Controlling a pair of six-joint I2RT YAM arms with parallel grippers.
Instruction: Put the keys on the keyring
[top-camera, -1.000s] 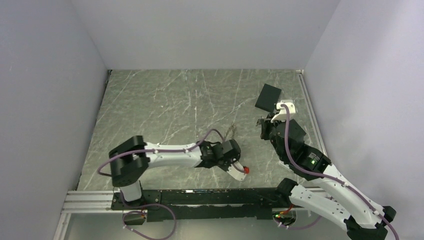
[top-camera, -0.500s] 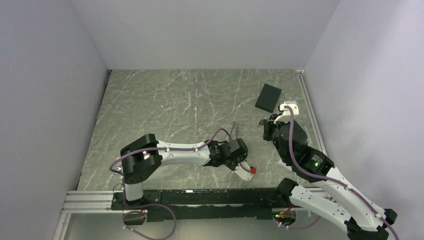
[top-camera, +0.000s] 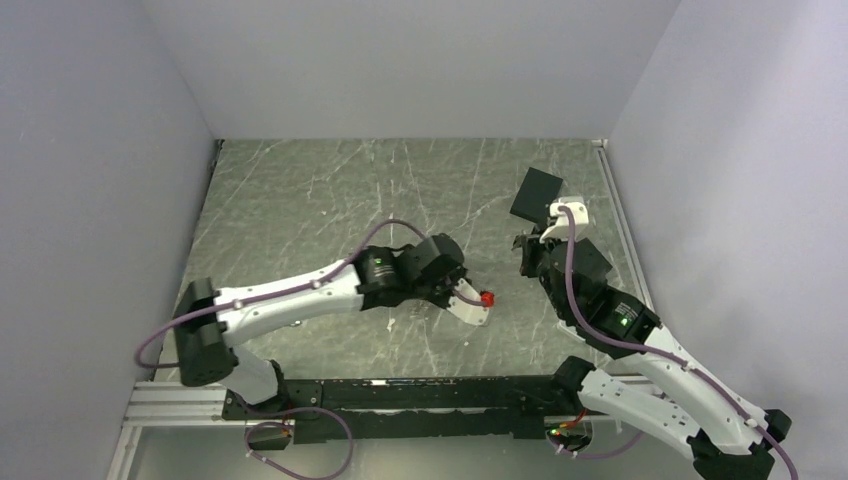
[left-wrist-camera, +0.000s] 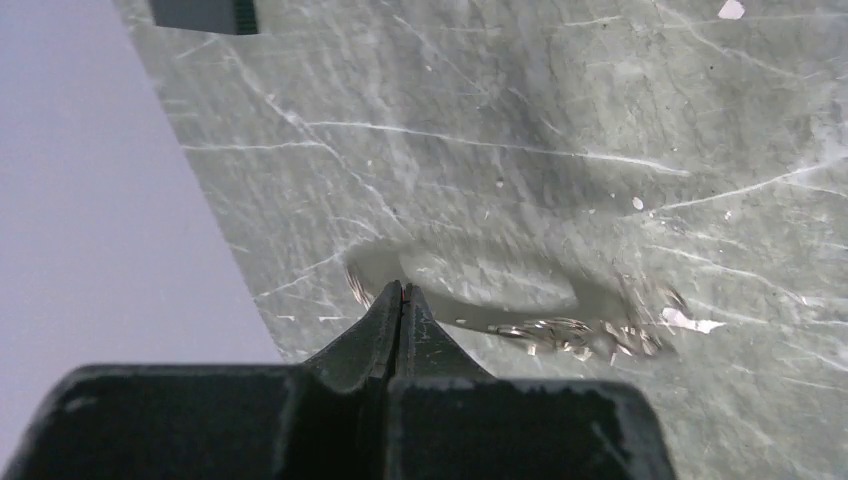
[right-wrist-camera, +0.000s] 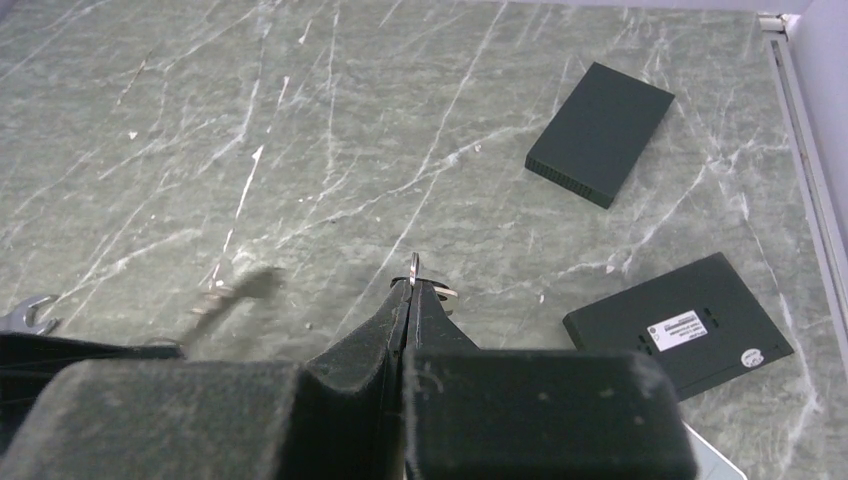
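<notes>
Two slim robot arms. The left arm (top-camera: 300, 295) and the right arm (top-camera: 650, 390) both have glossy white shells and chunky black joints. A thin purple cable (top-camera: 568, 265) runs along each. A small green light (top-camera: 622, 322) glows on the right arm. The matte black, wedge-shaped fingers (left-wrist-camera: 370, 340) taper to narrow tips.
</notes>
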